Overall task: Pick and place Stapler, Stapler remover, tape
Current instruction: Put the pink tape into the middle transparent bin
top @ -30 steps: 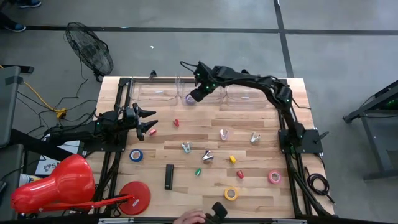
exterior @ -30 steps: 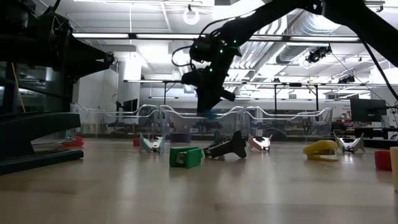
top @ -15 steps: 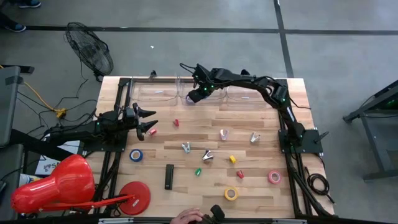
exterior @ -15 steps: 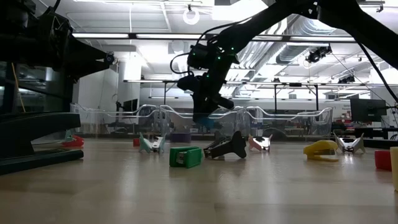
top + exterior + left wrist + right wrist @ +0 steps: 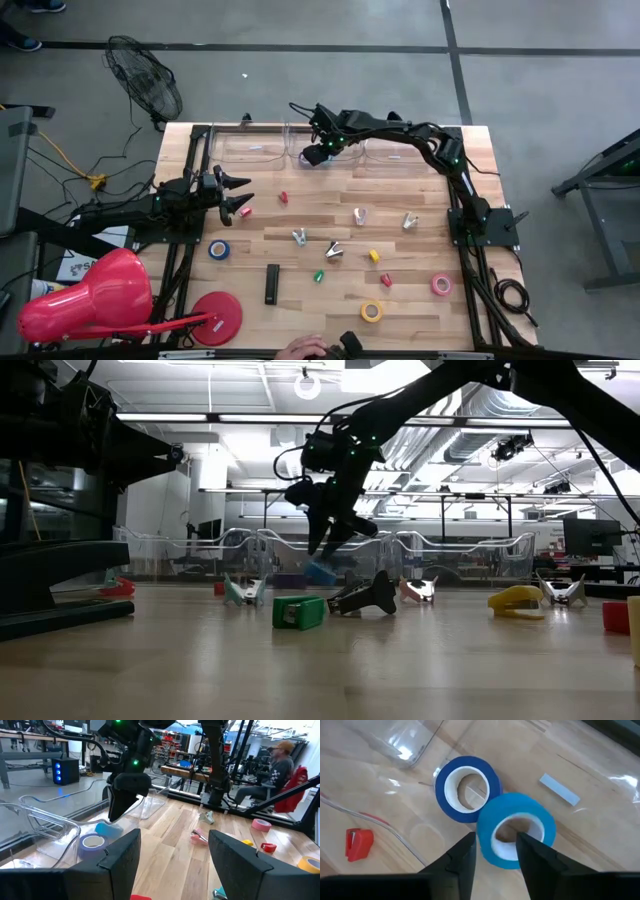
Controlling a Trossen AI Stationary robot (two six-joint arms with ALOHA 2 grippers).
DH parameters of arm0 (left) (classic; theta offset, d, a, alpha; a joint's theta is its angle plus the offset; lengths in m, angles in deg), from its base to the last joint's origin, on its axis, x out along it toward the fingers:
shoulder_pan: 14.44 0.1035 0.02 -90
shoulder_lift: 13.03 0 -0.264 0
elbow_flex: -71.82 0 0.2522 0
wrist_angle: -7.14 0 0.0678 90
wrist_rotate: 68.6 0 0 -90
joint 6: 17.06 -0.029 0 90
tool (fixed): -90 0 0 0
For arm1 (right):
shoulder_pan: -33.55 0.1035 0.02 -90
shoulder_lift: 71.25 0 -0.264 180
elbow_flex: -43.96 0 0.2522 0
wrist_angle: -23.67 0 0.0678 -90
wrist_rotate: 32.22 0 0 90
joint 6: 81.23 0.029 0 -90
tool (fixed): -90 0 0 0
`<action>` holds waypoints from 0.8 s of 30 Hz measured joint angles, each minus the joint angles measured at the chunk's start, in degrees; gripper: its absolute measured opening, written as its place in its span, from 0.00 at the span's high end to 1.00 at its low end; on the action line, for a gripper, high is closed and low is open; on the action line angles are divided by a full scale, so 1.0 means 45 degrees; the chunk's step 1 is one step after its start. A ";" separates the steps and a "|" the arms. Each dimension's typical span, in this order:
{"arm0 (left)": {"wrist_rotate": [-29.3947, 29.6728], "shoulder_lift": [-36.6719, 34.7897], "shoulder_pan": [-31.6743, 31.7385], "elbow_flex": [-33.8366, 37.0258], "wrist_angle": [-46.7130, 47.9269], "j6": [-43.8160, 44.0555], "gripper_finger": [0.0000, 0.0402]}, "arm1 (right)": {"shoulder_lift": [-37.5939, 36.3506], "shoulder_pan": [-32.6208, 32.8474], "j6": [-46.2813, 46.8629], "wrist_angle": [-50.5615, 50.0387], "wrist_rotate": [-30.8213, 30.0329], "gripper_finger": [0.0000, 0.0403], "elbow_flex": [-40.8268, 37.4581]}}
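My right gripper (image 5: 318,150) hangs open over the clear tray (image 5: 290,135) at the table's far edge. Below its fingers, apart from them, is a light blue tape roll (image 5: 516,831) (image 5: 320,572). It is tilted beside a darker blue roll (image 5: 466,788) that lies flat in the tray. My left gripper (image 5: 240,194) waits open near the table's left edge, with a small red piece (image 5: 245,211) just beside it. On the table lie a blue roll (image 5: 218,249), a pink roll (image 5: 441,285), a yellow roll (image 5: 372,311), a black stapler (image 5: 272,283) and several staple removers (image 5: 333,250).
Small coloured staplers are scattered mid-table: red (image 5: 283,197), green (image 5: 319,276), yellow (image 5: 374,256). A large flat red disc (image 5: 217,315) sits at the near left corner. A person's hand (image 5: 305,348) shows at the near edge. A fan (image 5: 145,75) stands on the floor beyond the far left corner.
My right gripper has come down a little over the tray and opened. The light blue tape roll that it held has dropped away from its fingers and now sits lower, tilted, beside the darker blue roll.
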 joint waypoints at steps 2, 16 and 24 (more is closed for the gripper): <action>0.0000 0.0003 0.0001 0.0005 0.0000 0.0000 0.43 | 0.0000 0.0000 0.0005 -0.0015 0.0009 0.65 0.0000; -0.0004 0.0003 -0.0003 0.0005 0.0000 0.0000 0.43 | -0.1615 0.0105 -0.0428 -0.1389 -0.0126 0.63 -0.0004; 0.0000 -0.0001 -0.0001 0.0003 0.0000 -0.0002 0.43 | -0.3268 0.0751 -0.1121 -0.3548 -0.0978 0.64 -0.0002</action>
